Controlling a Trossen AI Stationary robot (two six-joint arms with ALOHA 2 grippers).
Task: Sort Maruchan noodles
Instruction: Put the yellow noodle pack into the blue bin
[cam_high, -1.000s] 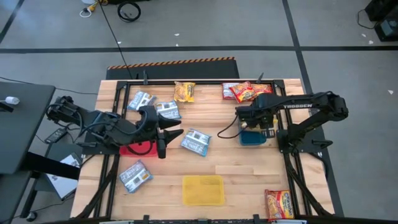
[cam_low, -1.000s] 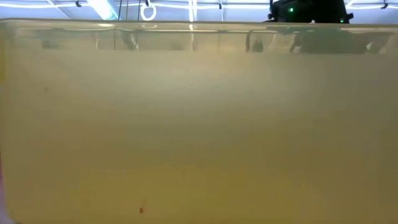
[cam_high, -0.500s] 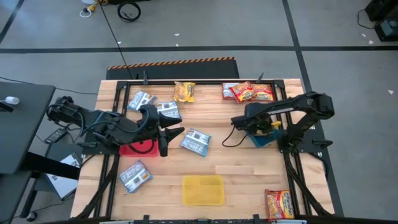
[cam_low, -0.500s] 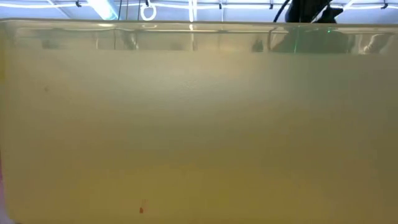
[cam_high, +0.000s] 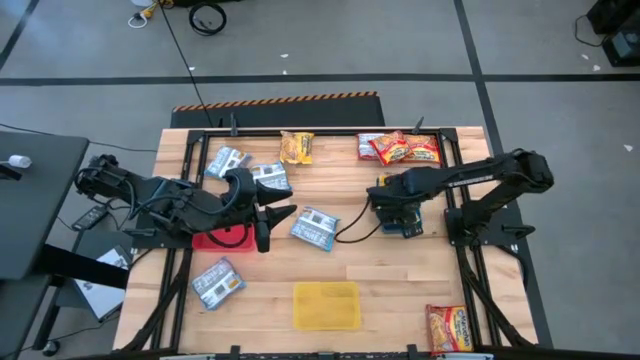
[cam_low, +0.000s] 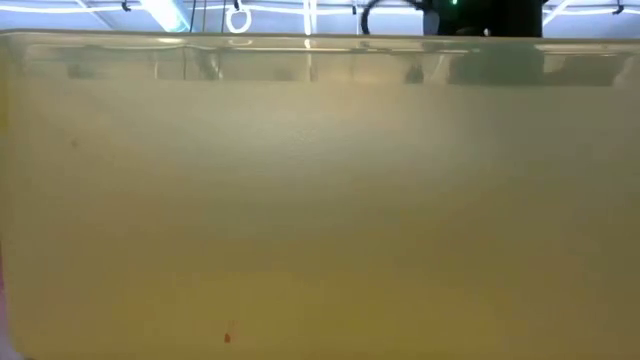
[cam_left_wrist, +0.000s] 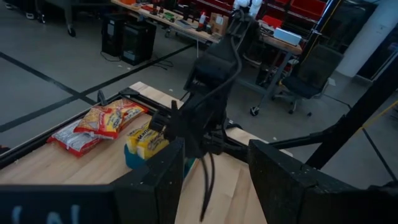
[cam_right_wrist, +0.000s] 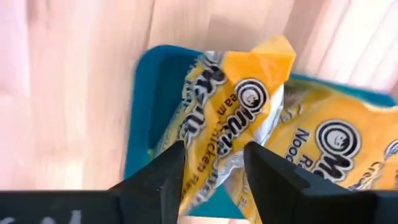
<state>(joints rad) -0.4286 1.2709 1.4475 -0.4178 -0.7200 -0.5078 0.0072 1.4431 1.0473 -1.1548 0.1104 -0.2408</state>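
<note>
The Maruchan noodles lie scattered on the wooden table: blue-and-white packets (cam_high: 315, 228) (cam_high: 217, 280) (cam_high: 270, 177), a yellow-orange one (cam_high: 297, 147) and red ones (cam_high: 400, 148) near the far edge. Two yellow packets (cam_right_wrist: 224, 124) (cam_right_wrist: 336, 149) lie on a blue tray (cam_right_wrist: 140, 118), also seen in the left wrist view (cam_left_wrist: 148, 140). My right gripper (cam_right_wrist: 214, 162) is open and points down over that tray (cam_high: 392, 212), with a finger on either side of the upper yellow packet. My left gripper (cam_high: 272, 226) waits open above the red tray (cam_high: 215, 240). My right gripper comes from above at the crumpled upper yellow packet (cam_right_wrist: 211, 155), which lies on the blue tray. I cannot tell whether the open fingers (cam_right_wrist: 161, 177) touch it.
A yellow tray (cam_high: 326, 305) sits by the near edge, and its wall (cam_low: 320, 200) fills the low view. Another red packet (cam_high: 450, 325) lies at the near right corner. A dark cable (cam_high: 355, 232) loops from the right arm over the table's middle.
My right gripper has moved a little toward the table's left and near edges, and its wrist now covers most of the blue tray in the high view.
</note>
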